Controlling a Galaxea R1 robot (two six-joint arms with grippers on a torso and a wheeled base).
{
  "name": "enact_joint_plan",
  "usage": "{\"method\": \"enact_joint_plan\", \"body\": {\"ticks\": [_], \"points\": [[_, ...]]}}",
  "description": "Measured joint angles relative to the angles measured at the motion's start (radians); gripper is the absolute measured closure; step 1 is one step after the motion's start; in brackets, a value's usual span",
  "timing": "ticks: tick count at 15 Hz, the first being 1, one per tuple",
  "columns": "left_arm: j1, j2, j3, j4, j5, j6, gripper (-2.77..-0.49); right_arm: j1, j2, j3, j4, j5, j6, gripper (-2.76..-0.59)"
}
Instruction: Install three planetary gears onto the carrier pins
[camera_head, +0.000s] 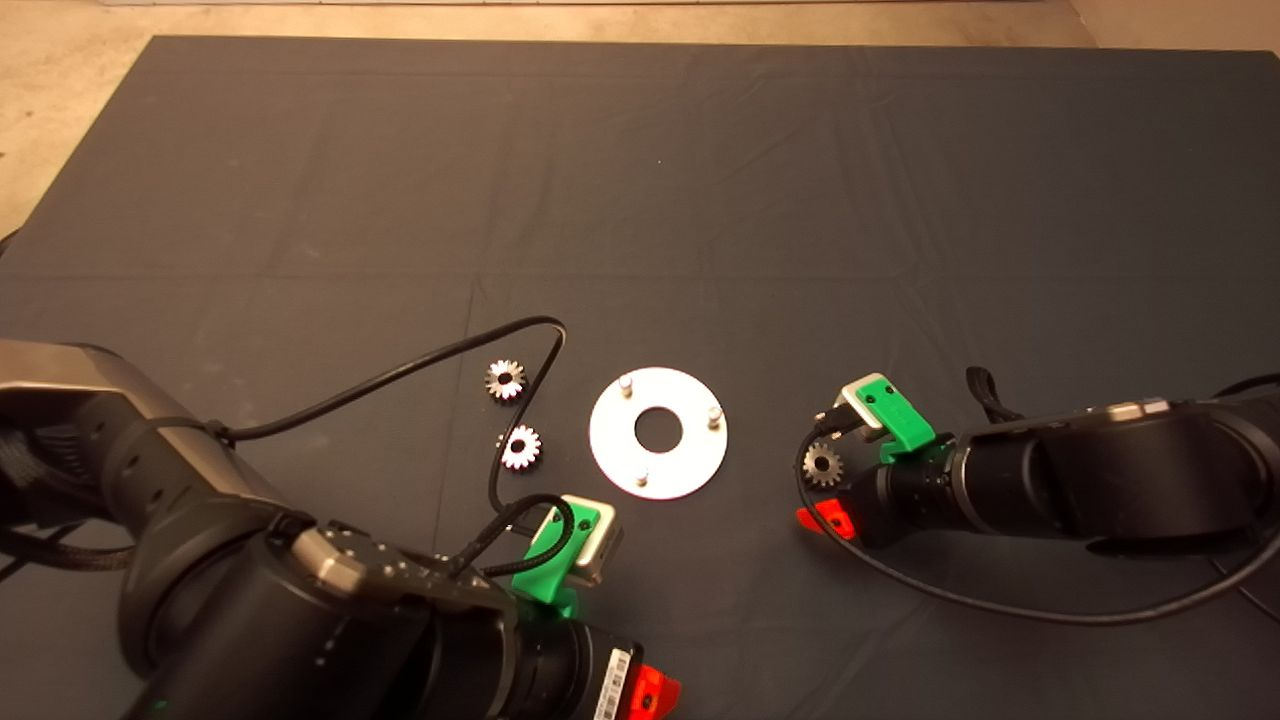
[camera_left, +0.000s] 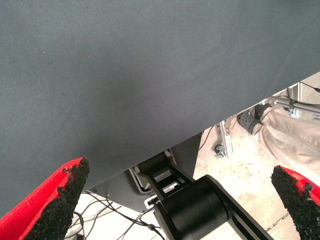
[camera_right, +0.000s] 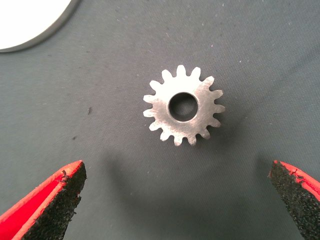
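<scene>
Right wrist view shows one planetary gear (camera_right: 183, 111) lying flat on the dark mat (camera_right: 100, 150), bore upward, ahead of the right gripper (camera_right: 175, 200), whose red fingers (camera_right: 47, 205) are spread wide and hold nothing. In the head view this gear (camera_head: 823, 465) lies well to the right of the carrier disc (camera_head: 657, 431), with the right gripper (camera_head: 826, 518) just beside it.

The step in hand is judged to be the pick-up of this gear. It would be done well if the gripper were brought forward until the gear sits centred between the pads, lowered close to the mat, and closed across the toothed rim so that the bore is left free. The gear should be kept level, since a tilted bore would likely catch on a stud.

No container is present; the disc serves as the receiver. Its three carrier pins (camera_head: 626, 384) stand bare in a triangle round the central hole, so no gear is yet installed. Two further gears (camera_head: 505, 379) lie on the mat to the left of the disc, close together and near a black cable (camera_head: 400, 372).

The left gripper (camera_left: 175, 200) is held at the near edge of the mat, wide open and empty; a person's leg (camera_left: 290, 140) shows beyond.
</scene>
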Motion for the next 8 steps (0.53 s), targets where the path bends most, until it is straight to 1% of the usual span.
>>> {"method": "enact_joint_plan", "body": {"ticks": [3, 6, 8], "points": [[0.000, 0.001, 0.000, 0.004, 0.000, 0.000, -2.64, -0.013, 0.015, -0.026, -0.019, 0.000, -0.019, -2.75], [0.000, 0.003, 0.000, 0.007, 0.000, 0.000, -2.64, -0.026, 0.029, -0.049, -0.031, 0.002, -0.033, -2.75], [0.000, 0.004, 0.000, 0.007, 0.000, 0.000, -2.64, -0.025, 0.029, -0.062, -0.042, 0.000, -0.040, -2.75]]}}
